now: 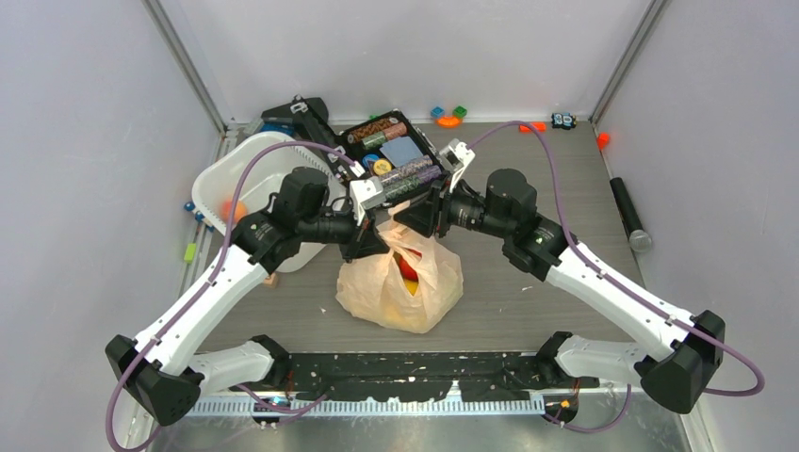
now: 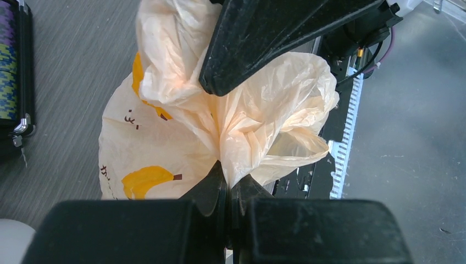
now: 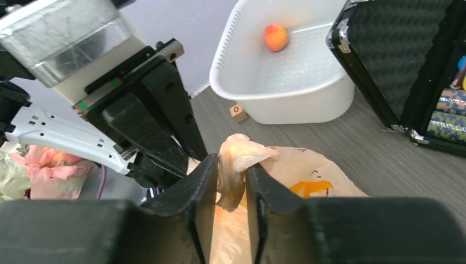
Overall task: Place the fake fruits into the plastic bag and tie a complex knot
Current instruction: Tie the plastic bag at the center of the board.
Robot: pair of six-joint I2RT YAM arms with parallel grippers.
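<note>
The left gripper [image 2: 226, 177] and right gripper [image 3: 231, 173] pinch the plastic bag [image 1: 372, 294] beneath them, fake fruits [image 1: 408, 271] inside. Beyond, a white tub [image 3: 291, 107] holds an orange fruit [image 3: 276, 37].

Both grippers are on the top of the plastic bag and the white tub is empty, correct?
Not empty: the right wrist view shows a small orange fruit lying in the white tub. The left gripper and right gripper do both have the top of the plastic bag between their fingers.
</note>
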